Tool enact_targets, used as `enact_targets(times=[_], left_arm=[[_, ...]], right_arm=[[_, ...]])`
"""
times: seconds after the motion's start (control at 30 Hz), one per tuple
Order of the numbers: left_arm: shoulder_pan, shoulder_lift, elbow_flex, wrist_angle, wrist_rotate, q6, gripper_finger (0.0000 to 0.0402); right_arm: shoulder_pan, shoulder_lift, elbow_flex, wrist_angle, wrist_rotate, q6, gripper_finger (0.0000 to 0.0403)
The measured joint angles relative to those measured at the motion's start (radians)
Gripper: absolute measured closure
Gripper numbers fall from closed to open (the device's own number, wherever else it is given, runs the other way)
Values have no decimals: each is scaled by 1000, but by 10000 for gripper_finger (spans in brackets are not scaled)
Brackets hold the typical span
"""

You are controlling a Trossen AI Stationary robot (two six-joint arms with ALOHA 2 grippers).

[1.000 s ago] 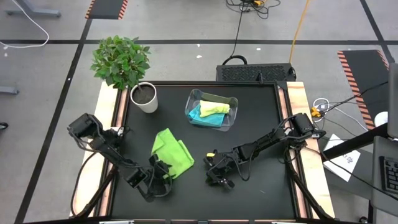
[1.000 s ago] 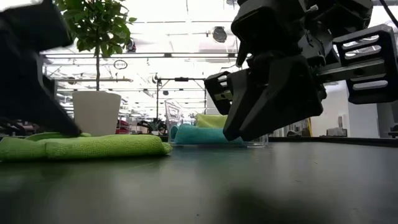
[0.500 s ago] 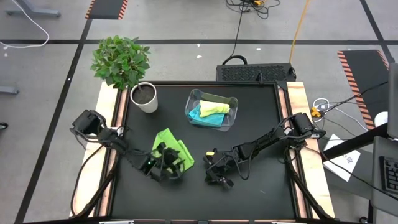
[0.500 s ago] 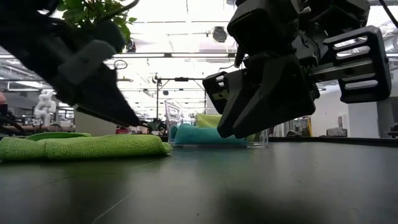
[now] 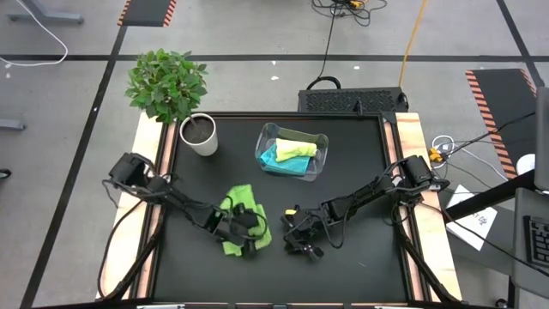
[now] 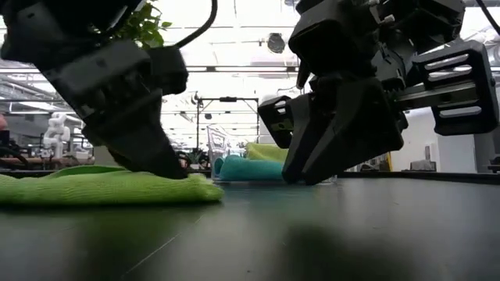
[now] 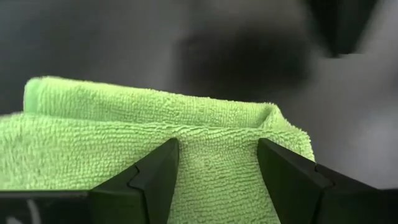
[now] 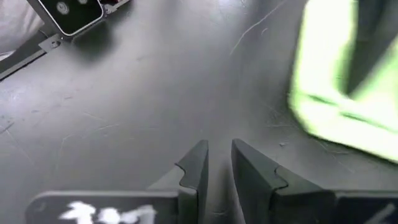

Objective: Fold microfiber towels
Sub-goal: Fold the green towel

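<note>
Green towel [image 5: 241, 225] lies crumpled on the black table [image 5: 343, 180], in the front part of it, a little left of the middle. The left claw [image 5: 249, 233] is down on this towel. In the left wrist view its two dark fingers [image 7: 155, 177] stand wide apart, and the green cloth [image 7: 211, 143] fills the gap between them, with a raised fold of it just ahead. The fingers press on the cloth, but they are not closed on it. In the low view the left claw [image 6: 160, 160] touches the top of the flat green towel [image 6: 109, 189].

The right claw [image 5: 302, 242] is just beside the towel, on its right side, low over the bare table. In the right wrist view its fingers [image 8: 193, 171] are nearly together, with only a narrow gap, and nothing is between them; the green towel [image 8: 329, 93] shows as a blurred patch farther off.

At the back of the table stands a clear plastic bin [image 5: 292, 153]. Inside it lie a turquoise towel [image 5: 276, 157] and a pale yellow-green towel [image 5: 298, 147], the second partly on top of the first. A white pot with a leafy plant [image 5: 198, 133] stands at the back left corner of the table, well apart from the green towel.
</note>
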Motion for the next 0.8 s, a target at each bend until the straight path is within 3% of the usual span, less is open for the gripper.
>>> enact_targets(times=[0.1, 0.3, 0.53, 0.8], left_arm=[[-26, 30, 3, 55, 54, -4, 177], [-115, 51, 2, 77, 48, -37, 177], [-192, -14, -6, 144, -86, 131, 177], [-254, -103, -2, 126, -210, 121, 176]], right_arm=[[-1, 0, -6, -4, 0, -1, 339], [-8, 0, -36, 19, 0, 0, 339], [-25, 0, -68, 108, 1, -2, 339], [-26, 0, -80, 210, 0, -2, 339]])
